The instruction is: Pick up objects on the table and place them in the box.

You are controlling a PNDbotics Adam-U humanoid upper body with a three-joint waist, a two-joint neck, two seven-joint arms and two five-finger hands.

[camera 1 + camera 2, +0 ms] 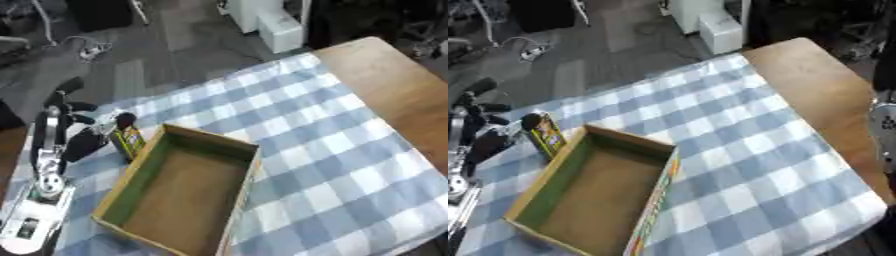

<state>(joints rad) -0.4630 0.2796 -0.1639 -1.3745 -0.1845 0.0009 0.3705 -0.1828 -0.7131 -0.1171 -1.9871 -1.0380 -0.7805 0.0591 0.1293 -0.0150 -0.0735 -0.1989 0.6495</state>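
Fingers (80,119) of the left hand (70,130) are black, spread and partly curled next to a small yellow-green pack; can't tell if they actually pinch it or just sit beside it. Pack stands upright on the blue/white checked cloth (324,150) covering the bench (394,85), just outside the near-left wall of the open cardboard box (140,175), which shows a bare brown floor w/ greenish inner walls. Right arm (883,130) shows only as a grey bit at the right edge of the right eye view, no hand seen.
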